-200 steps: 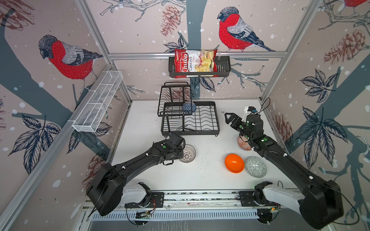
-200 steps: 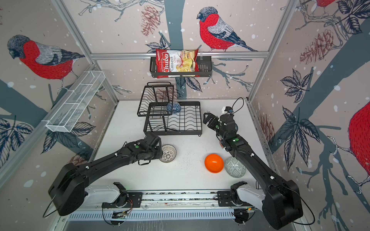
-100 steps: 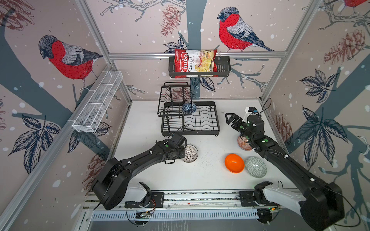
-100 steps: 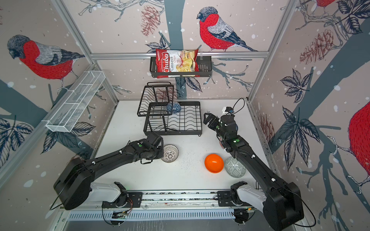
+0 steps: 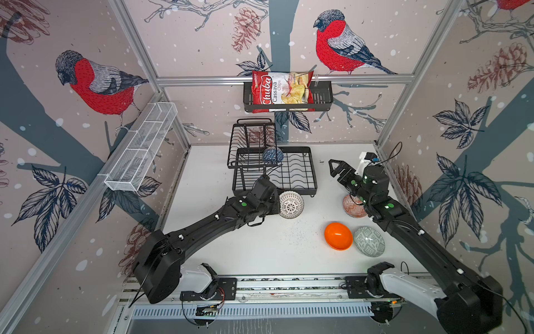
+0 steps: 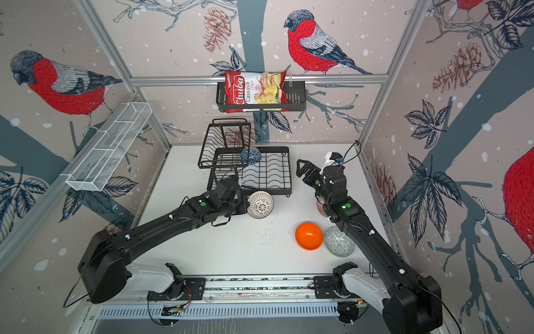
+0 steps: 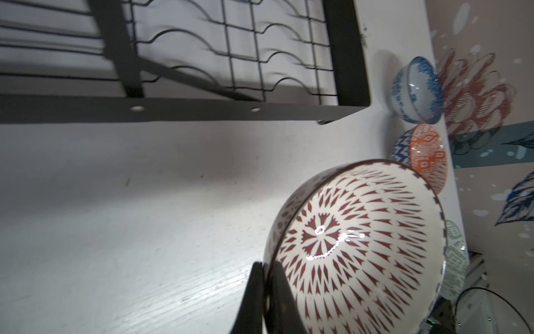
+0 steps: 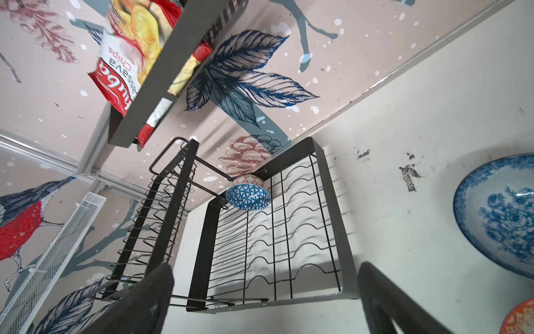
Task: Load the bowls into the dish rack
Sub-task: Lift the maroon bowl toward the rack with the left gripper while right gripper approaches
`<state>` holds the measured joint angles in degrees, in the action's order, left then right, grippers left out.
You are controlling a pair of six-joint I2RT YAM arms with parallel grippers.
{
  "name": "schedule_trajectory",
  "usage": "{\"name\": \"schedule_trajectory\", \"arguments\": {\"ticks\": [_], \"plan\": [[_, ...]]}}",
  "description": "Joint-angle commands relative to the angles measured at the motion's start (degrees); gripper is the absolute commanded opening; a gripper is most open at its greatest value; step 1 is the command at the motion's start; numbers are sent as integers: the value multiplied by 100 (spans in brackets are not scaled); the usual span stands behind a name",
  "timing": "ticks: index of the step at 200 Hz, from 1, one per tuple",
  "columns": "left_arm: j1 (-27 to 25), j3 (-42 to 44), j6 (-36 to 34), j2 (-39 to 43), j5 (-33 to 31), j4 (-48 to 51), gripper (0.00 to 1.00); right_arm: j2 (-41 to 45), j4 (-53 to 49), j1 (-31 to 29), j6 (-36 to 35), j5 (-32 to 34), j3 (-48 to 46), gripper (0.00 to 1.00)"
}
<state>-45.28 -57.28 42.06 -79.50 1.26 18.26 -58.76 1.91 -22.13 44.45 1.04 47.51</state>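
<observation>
The left claw point(image 7: 266, 270) pinches the rim of the tilted dark-red-and-white bowl point(image 7: 358, 254). The dish rack point(image 5: 314, 170) sits just past this claw, with a dark blue bowl point(image 5: 272, 155) in it. The right claw point(image 5: 335, 169) is spread wide and holds nothing. It faces the rack.

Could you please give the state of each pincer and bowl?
left pincer: shut on radial bowl
right pincer: open, empty
radial bowl: rim gripped, tilted
dark blue bowl: in dish rack
orange bowl: on table
grey-green bowl: on table
orange-white bowl: on table
blue floral bowl: on table
</observation>
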Motion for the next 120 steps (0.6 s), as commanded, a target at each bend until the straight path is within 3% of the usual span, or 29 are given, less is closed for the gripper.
{"name": "schedule_trajectory", "arguments": {"ticks": [1, 56, 120], "plan": [[-221, -584, -62, -341, -274, -753, 0, 123, -5, 121, 222, 19, 231, 100], [-387, -1990, -287, -1371, -889, -1211, 0, -41, -162, 422, 527, -455, 1249, 97], [-585, -2577, -844, -1870, -2812, -2193, 0, -171, 356, 422, 1440, -954, 1519, 93]]}}
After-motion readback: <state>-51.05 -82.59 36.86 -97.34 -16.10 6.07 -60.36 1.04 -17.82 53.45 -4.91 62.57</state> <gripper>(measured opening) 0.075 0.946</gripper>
